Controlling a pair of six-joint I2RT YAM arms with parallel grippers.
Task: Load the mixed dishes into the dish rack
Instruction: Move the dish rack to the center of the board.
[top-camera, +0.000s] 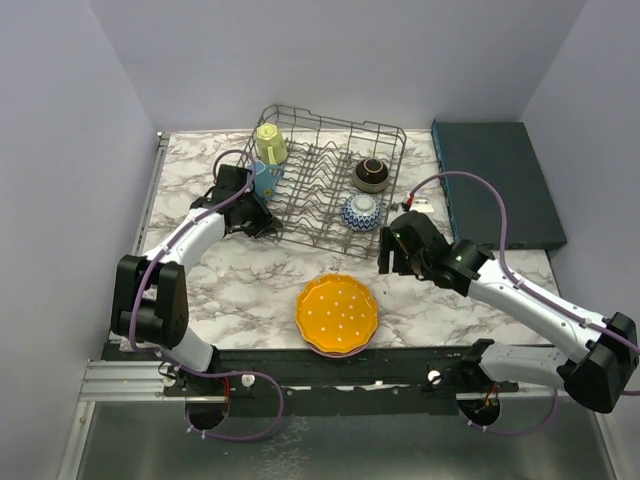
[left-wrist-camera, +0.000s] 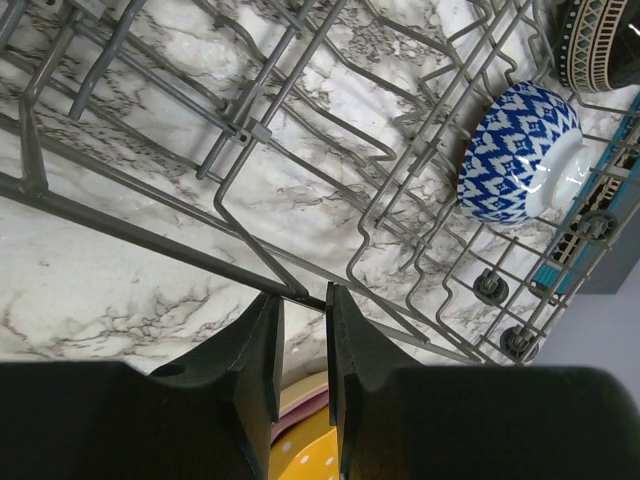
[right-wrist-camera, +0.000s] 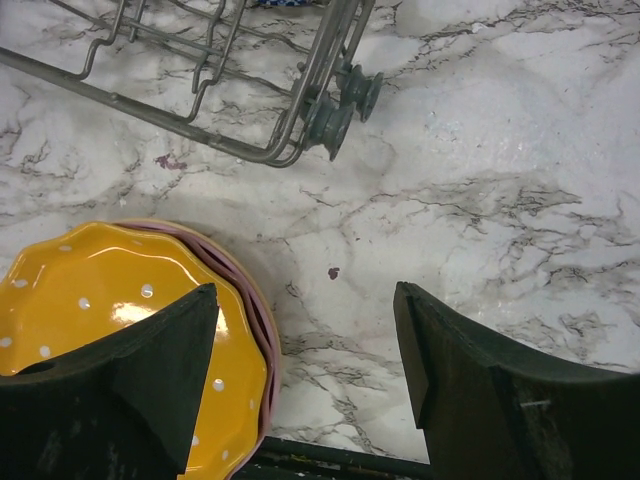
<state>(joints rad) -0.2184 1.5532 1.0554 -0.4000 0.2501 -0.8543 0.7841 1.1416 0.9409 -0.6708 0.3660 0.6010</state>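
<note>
Dish rack (top-camera: 322, 172), grey wire, stands at 12 o'clock on the marble table (top-camera: 250, 290). It holds a yellow mug (top-camera: 270, 143) and blue mug (top-camera: 265, 178) at its 9 and 2 bowls at its 3. A teal box (top-camera: 495, 185) flanks it at 3, and an orange plate (top-camera: 337, 315) lies at 6.

Left wrist view: the left gripper (left-wrist-camera: 303, 300) has its jaws closed on the rack's rim, with the blue-white bowl (left-wrist-camera: 515, 150) at 2.

Right wrist view: the right gripper (right-wrist-camera: 305, 300) is spread wide and empty over marble, with the orange plate stacked on a pink plate (right-wrist-camera: 255, 310) at 8.
</note>
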